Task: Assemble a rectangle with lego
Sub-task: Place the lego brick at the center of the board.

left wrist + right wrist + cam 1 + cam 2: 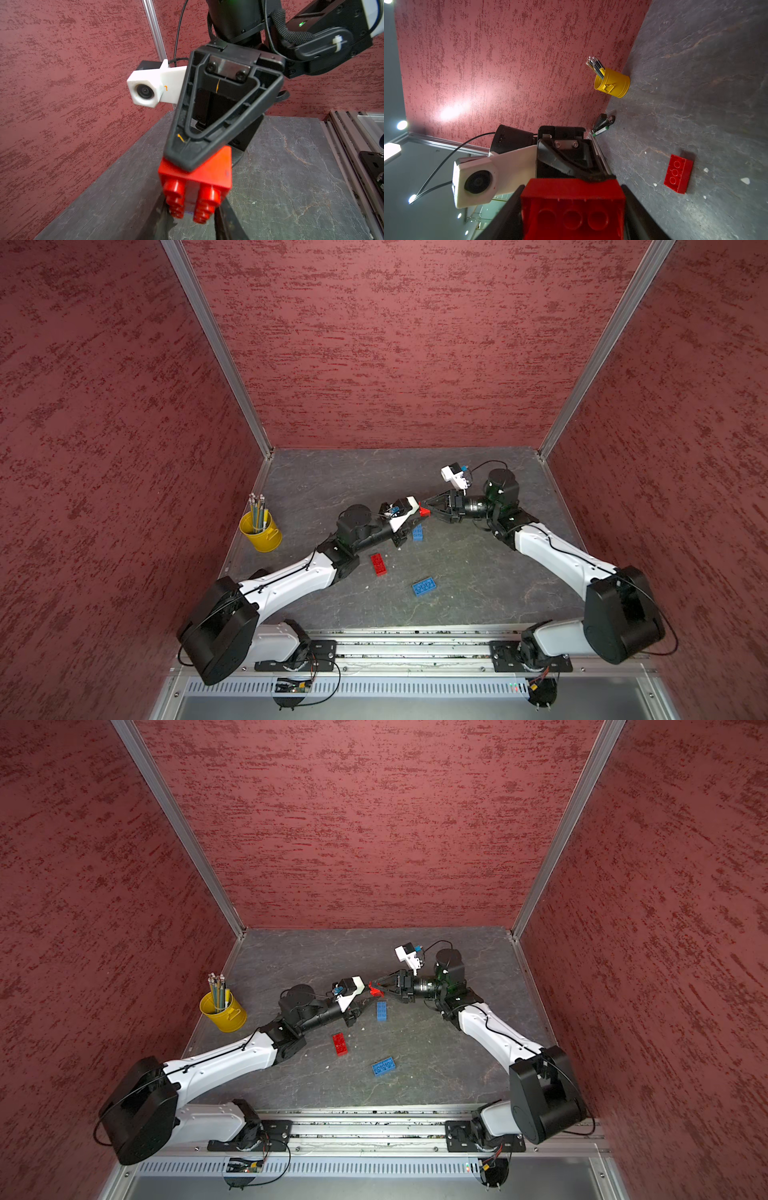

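You get even, fairly bright overhead light in both top views with soft, short shadows, but your right wrist view catches bare ceiling lamps point(402, 124) and glare on the wall point(452, 112), and the close red brick point(207, 172) blurs.

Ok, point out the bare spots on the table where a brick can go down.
Bare: the back strip of the table, between the rear wall and the held red brick; also the patch between the nearer blue brick and the right arm. Crowded: mid-table, where the loose red brick and farther blue brick lie beside the left arm.
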Available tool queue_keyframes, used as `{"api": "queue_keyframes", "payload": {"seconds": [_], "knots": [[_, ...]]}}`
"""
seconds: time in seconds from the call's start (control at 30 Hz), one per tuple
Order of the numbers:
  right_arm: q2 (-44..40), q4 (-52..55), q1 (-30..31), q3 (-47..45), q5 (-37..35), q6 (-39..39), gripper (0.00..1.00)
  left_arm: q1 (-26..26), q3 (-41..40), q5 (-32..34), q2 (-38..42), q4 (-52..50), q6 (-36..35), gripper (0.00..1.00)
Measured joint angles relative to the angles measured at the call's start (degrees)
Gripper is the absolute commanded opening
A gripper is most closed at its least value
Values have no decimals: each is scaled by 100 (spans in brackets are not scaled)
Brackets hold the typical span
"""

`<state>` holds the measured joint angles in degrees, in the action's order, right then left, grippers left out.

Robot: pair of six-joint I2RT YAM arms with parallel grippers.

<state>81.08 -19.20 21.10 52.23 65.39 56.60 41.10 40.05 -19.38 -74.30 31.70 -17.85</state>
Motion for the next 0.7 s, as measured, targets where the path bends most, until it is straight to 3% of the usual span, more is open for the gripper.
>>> {"api": "queue_keyframes", "payload": {"seconds": [0.13, 0.3, 0.53, 0.7], "knots": [[68, -28, 0, -11, 0, 4, 54, 0, 0, 33, -13, -70, 2, 19], [122, 63, -9, -11, -70, -114, 77, 39, 83, 76, -15, -435, -9, 19], [142, 197, -643, 142, -490, -221, 78, 562, 483, 455, 177, -2345, -632, 18], [142, 1462, -1147, 737, -1843, -833, 76, 1010, 1086, 1161, -52, -4063, -1095, 19]]}}
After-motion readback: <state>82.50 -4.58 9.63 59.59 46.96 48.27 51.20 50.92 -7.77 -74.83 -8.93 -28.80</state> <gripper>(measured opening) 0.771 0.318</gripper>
